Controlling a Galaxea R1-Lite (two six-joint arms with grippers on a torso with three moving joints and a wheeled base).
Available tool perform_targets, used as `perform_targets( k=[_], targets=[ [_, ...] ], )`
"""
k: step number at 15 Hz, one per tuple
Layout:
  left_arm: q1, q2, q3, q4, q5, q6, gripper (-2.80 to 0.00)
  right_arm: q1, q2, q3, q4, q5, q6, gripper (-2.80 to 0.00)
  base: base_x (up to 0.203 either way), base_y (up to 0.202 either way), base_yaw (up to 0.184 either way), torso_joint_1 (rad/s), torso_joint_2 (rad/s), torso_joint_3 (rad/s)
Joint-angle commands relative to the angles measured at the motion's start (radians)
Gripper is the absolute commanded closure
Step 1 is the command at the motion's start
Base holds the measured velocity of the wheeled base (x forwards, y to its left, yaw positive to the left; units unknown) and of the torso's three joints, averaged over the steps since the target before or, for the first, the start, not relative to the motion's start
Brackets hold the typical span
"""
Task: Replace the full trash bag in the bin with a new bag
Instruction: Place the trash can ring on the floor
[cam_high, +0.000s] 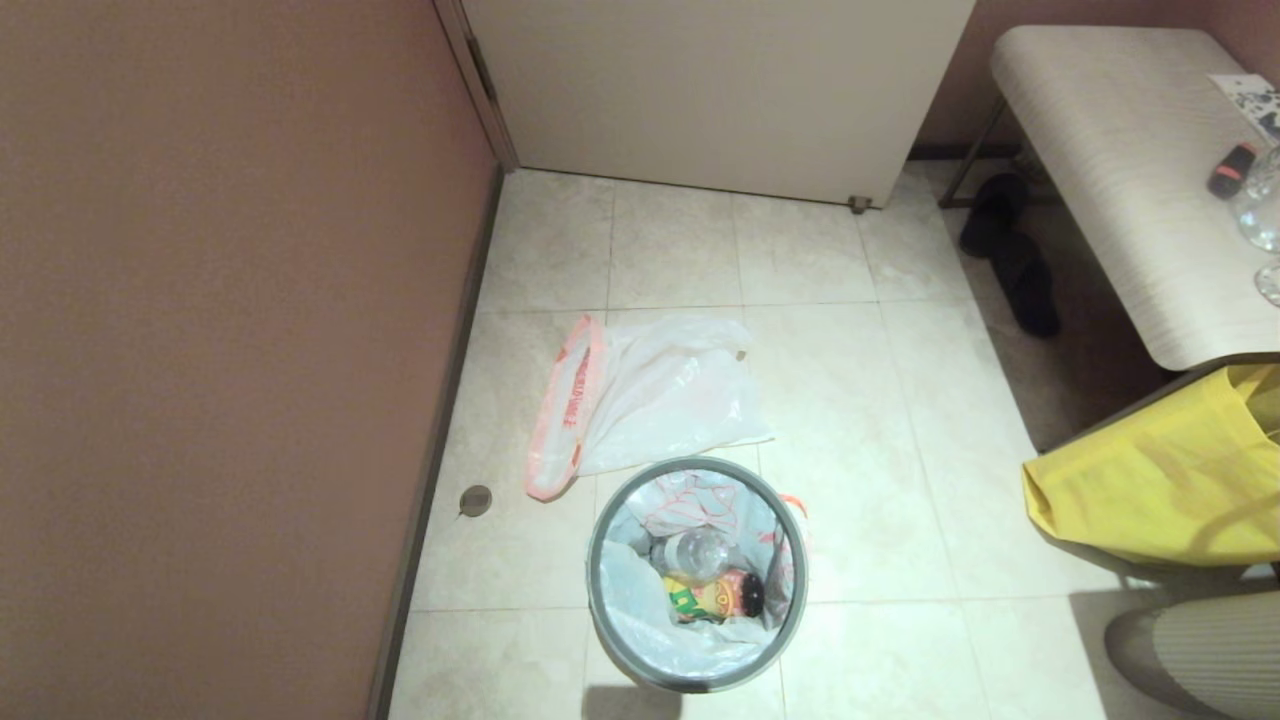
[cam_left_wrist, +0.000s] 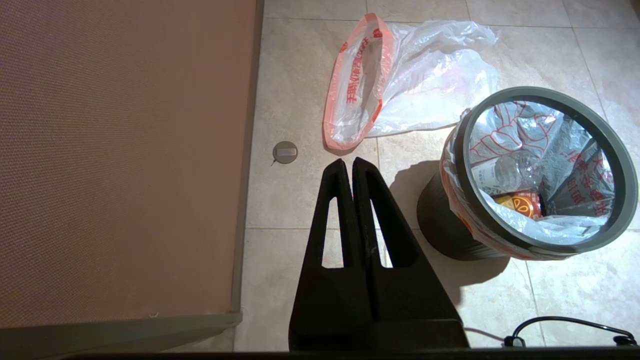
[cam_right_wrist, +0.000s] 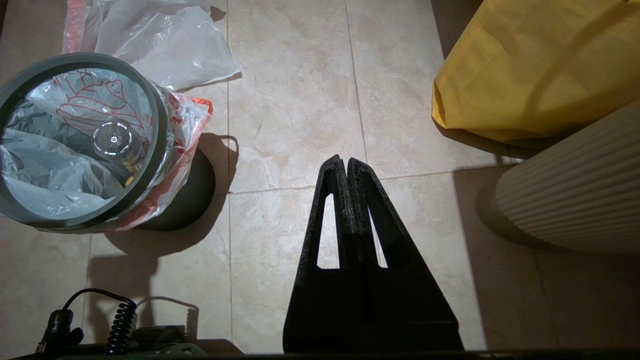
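Observation:
The bin (cam_high: 603, 610) stands on the tiled floor in the near middle, a small round black wastebasket with a grey hoop rim (cam_left_wrist: 545, 95). The full trash bag (cam_high: 700, 510) lines it, white with orange-red print, with a clear bottle (cam_high: 695, 550) and a yellow packet (cam_high: 700, 598) inside. Just beyond the bin lies the new bag (cam_high: 660, 395), limp and flat, its orange-pink lettered band (cam_left_wrist: 357, 75) on the left. My left gripper (cam_left_wrist: 347, 162) hangs shut above the floor left of the bin (cam_left_wrist: 445, 220). My right gripper (cam_right_wrist: 346, 160) is shut over bare tiles right of the bin (cam_right_wrist: 187, 200). Neither shows in the head view.
A brown wall (cam_high: 220, 350) runs along the left, a white door (cam_high: 720, 90) closes the far side. A bench (cam_high: 1120, 170) with black slippers (cam_high: 1015, 255) under it stands at the far right. A yellow fabric bag (cam_high: 1160, 480) and a ribbed white object (cam_right_wrist: 575, 195) sit near right.

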Motion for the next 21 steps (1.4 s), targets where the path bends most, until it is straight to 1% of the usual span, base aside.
perform_targets(
  k=[1,10,12,16,21],
  targets=[
    [0.000,0.001,0.000,-0.001,0.000,-0.001,0.00,0.000,0.000,0.000,0.001,0.000,0.001,0.00,0.000,0.000,0.000,0.000,0.00,0.000],
    [0.000,0.001,0.000,-0.001,0.000,-0.001,0.00,0.000,0.000,-0.003,0.008,-0.002,-0.002,0.00,0.000,0.000,0.000,0.000,0.00,0.000],
    [0.000,0.001,0.000,-0.001,0.000,-0.001,0.00,0.000,0.000,-0.008,0.008,0.000,-0.038,0.00,0.000,0.000,0.000,0.000,0.00,0.000],
    [0.000,0.001,0.000,0.001,0.000,-0.001,0.00,0.000,0.037,-0.098,0.058,0.008,-0.082,0.00,0.000,0.000,0.000,0.000,0.00,0.000],
    [0.000,0.001,0.000,-0.001,0.000,-0.001,0.00,0.002,0.240,-0.251,0.065,0.009,-0.085,0.00,0.000,0.000,0.000,0.000,0.00,0.000]
  ],
)
